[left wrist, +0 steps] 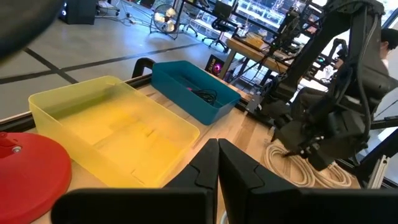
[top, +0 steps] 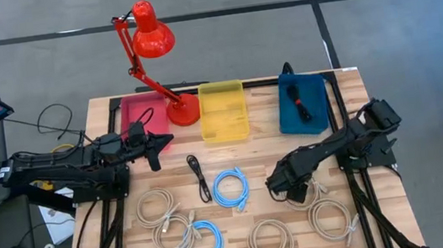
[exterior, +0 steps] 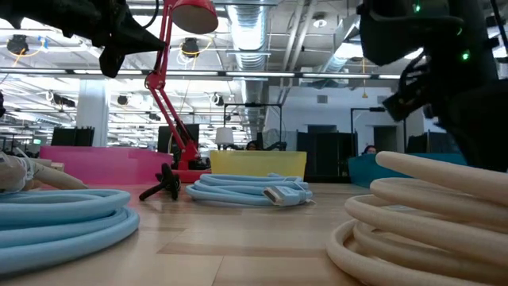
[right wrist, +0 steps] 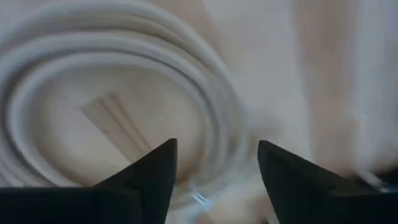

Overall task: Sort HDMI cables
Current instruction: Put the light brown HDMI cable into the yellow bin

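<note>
My right gripper (top: 284, 186) is open and points down over a beige coiled cable (right wrist: 112, 81) near the table's right side. Its fingers straddle the coil's rim, and no touch shows. My left gripper (left wrist: 217, 163) is shut on nothing and hovers by the pink bin (top: 143, 117). Several more beige coils (top: 271, 241) lie flat along the near edge. Two light blue coils (top: 231, 188) (top: 205, 243) and a black folded cable (top: 200, 177) also lie on the table. Another black cable (top: 297, 102) rests in the blue bin (top: 315, 111).
A red desk lamp (top: 151, 31) stands with its base (top: 183, 109) between the pink bin and the yellow bin (top: 223, 111). The three bins line the far edge. Bare wood shows in the table's middle, between bins and cables.
</note>
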Available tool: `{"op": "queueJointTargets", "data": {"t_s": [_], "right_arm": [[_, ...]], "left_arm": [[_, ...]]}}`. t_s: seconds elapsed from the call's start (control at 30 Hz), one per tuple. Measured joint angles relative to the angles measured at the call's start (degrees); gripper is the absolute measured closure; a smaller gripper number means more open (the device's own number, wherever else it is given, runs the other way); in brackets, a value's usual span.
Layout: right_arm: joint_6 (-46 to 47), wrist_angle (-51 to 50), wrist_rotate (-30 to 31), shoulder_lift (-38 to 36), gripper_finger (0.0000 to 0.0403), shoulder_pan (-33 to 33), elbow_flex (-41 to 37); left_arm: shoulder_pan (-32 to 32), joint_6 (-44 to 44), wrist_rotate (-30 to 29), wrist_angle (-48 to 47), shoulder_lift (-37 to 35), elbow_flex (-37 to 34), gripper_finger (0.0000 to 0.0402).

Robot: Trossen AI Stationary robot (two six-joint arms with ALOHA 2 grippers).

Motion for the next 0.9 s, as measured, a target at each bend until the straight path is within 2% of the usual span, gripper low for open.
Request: {"op": "queueJointTargets", "data": {"t_s": [0.13,0.37,0.47,0.6,0.63,0.77,0.9], "right_arm": [[0.8,6.1,-1.5,-0.1,0.0215,0.0,-4.1],[0.0,7.0,-1.4,-0.4,0.0255,0.0,-8.3],[-0.2,7.4,-1.3,-0.4,0.0297,0.0,-8.7],[-1.7,8.0,-1.2,-0.4,0.0376,0.1,-8.7],[-2.2,8.0,-1.2,-0.8,0.0384,0.1,-8.7],[-1.9,7.9,-0.1,-2.8,0.0377,-0.3,-9.2],[-1.3,7.7,2.8,-8.2,0.0389,-2.1,-9.2]], "left_arm": [[0.0,0.0,0.0,0.0,0.0,0.0,0.0392],[0.0,0.0,0.0,0.0,0.0,0.0,0.0392],[0.0,0.0,0.0,0.0,0.0,0.0,0.0392],[0.0,0.0,0.0,-0.1,0.0,0.0,0.0392],[0.0,0.0,0.0,-0.1,0.0,0.0,0.0392],[0.0,0.0,0.0,-0.2,0.0,0.0,0.0392],[0.0,0.0,0.0,-0.2,0.0,0.0,0.0392]]}}
